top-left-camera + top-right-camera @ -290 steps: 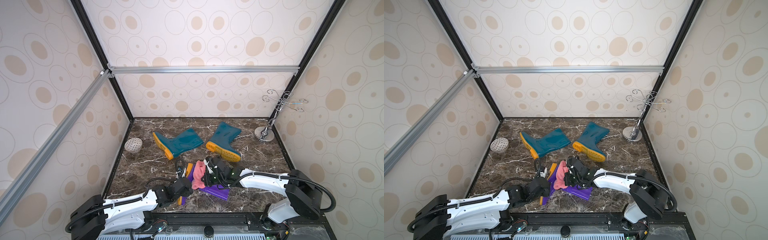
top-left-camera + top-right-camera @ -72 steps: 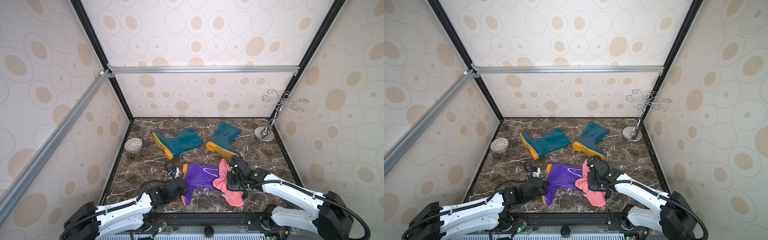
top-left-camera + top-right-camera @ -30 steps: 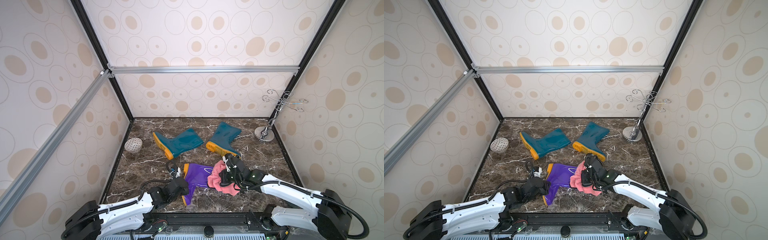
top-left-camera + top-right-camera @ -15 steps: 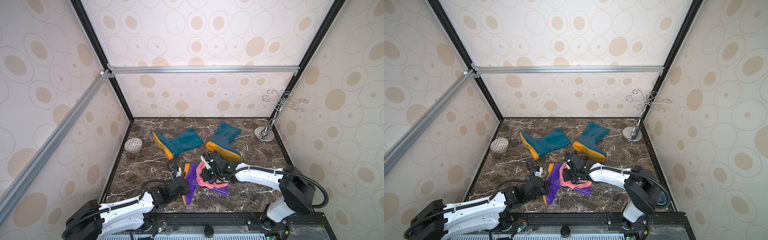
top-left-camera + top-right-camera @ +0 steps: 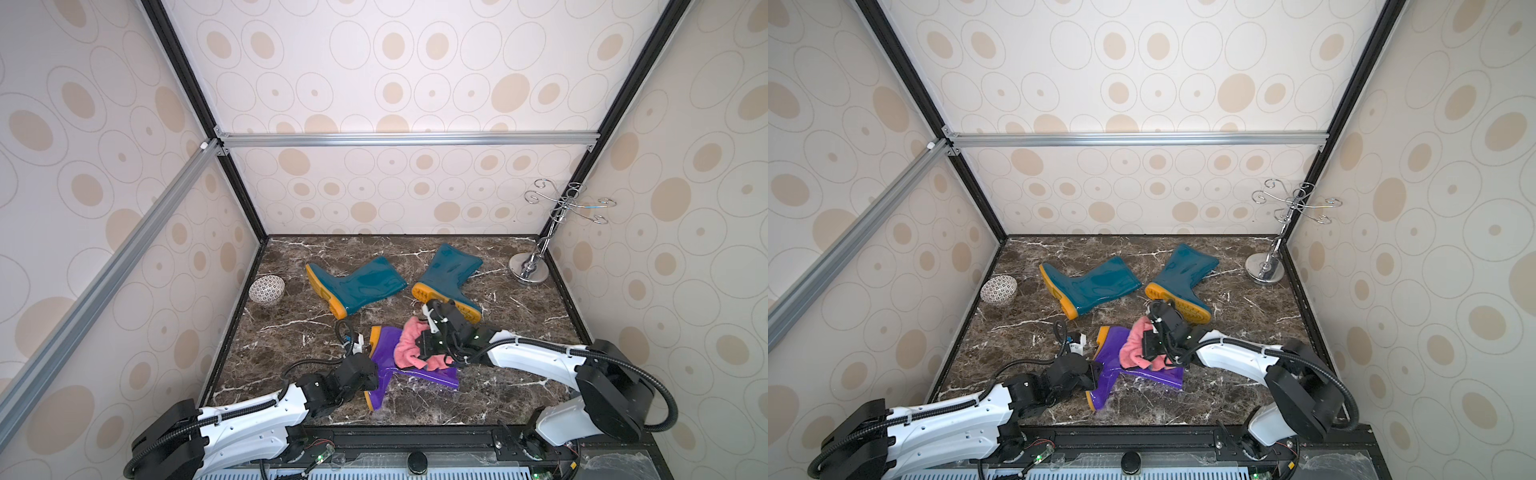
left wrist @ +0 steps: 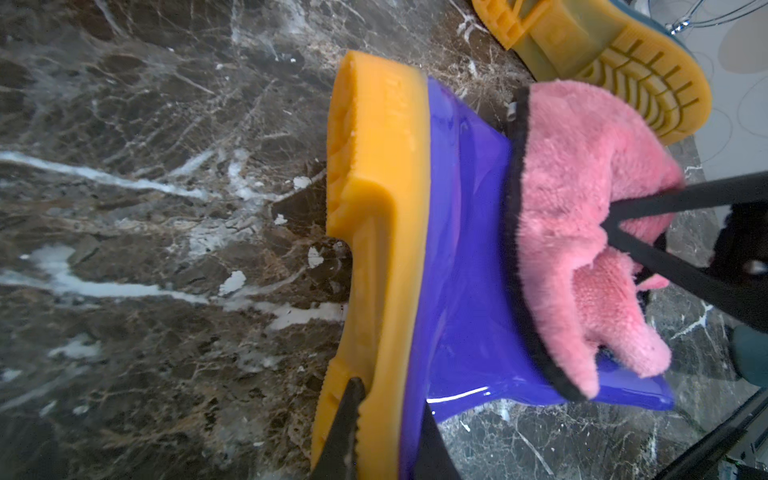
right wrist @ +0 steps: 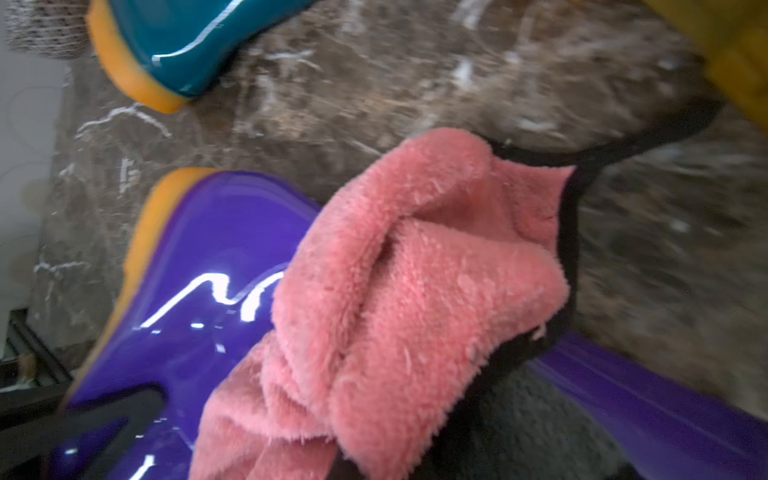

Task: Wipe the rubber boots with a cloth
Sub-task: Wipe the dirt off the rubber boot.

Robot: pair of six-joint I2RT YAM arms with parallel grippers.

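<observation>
The purple rubber boot (image 5: 386, 353) (image 5: 1111, 365) lies on its side at the front middle of the marble floor. My left gripper (image 5: 372, 369) (image 6: 390, 400) is shut on the edge of its orange sole (image 6: 374, 208), near one end. The pink cloth (image 5: 409, 345) (image 5: 1133, 345) (image 6: 582, 199) (image 7: 415, 282) is bunched on the boot's ankle and shaft. My right gripper (image 5: 428, 348) is shut on the cloth and presses it on the boot; the cloth hides the jaws in the right wrist view. Two teal boots (image 5: 359, 286) (image 5: 451, 270) lie further back, untouched.
A patterned bowl (image 5: 267, 291) sits by the left wall and a chrome hook stand (image 5: 528, 272) in the back right corner. The nearer teal boot's sole (image 6: 615, 54) is just behind my right wrist. Walls close three sides; a black rail (image 5: 415, 434) runs along the front.
Over the last second my right gripper has drawn the cloth left along the purple boot, from the shaft to the ankle. The left gripper has kept its hold on the sole.
</observation>
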